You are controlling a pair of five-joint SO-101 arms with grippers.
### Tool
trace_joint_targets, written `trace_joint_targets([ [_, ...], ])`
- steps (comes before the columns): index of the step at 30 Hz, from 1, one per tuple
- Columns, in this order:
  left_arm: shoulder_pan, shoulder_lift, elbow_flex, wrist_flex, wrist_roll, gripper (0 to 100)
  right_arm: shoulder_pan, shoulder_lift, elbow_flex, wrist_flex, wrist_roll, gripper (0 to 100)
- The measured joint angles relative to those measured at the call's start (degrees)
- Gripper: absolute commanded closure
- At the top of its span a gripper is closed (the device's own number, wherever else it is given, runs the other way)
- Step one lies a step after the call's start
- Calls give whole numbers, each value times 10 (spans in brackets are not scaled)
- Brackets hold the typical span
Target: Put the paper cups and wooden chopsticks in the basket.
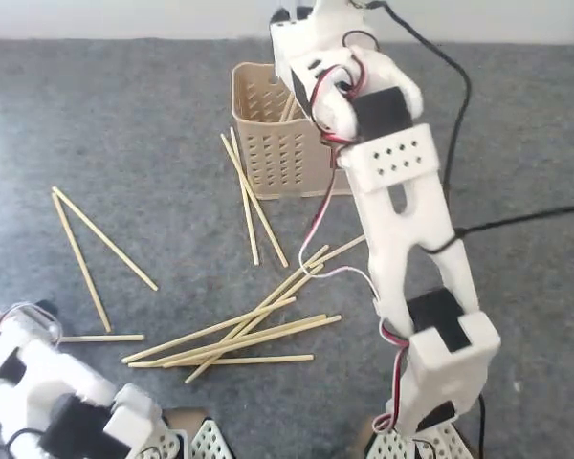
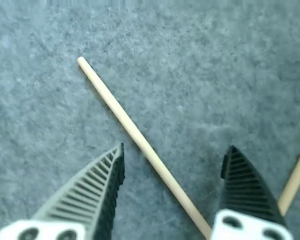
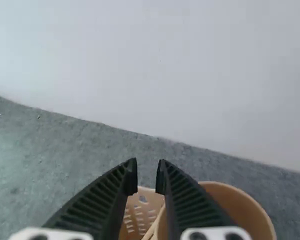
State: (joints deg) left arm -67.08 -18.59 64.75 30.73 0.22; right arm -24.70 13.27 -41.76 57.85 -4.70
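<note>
Many wooden chopsticks [image 1: 231,337] lie scattered across the grey bench [image 1: 124,124], a loose heap in the middle and more beside the tan basket [image 1: 273,143] at the far side. A few stand inside it. The left gripper [image 2: 177,150] is spread wide, low over the bench, with one chopstick [image 2: 135,135] lying between its fingers. The right gripper [image 3: 146,169] hangs above the basket, pinched to a narrow slit.

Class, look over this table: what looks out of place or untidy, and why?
Wooden chopsticks lie scattered and crossed in a loose heap on the grey mat rather than in the basket. Two more lie on the mat beside the basket, and a splayed pair lies well apart from the heap.
</note>
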Motion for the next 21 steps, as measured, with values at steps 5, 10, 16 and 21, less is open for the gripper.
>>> trace_joint_targets([
  [5, 0, 0, 0, 2, 0, 702, 0, -33, 0, 56, 0, 922],
  [10, 0, 0, 0, 21, 0, 731, 0, -34, 0, 73, 0, 923],
  [16, 4, 76, -64, 64, -3, 854, 0, -59, 0, 77, 0, 923],
  [21, 10, 179, -164, 102, -19, 909, 0, -73, 0, 98, 0, 923],
])
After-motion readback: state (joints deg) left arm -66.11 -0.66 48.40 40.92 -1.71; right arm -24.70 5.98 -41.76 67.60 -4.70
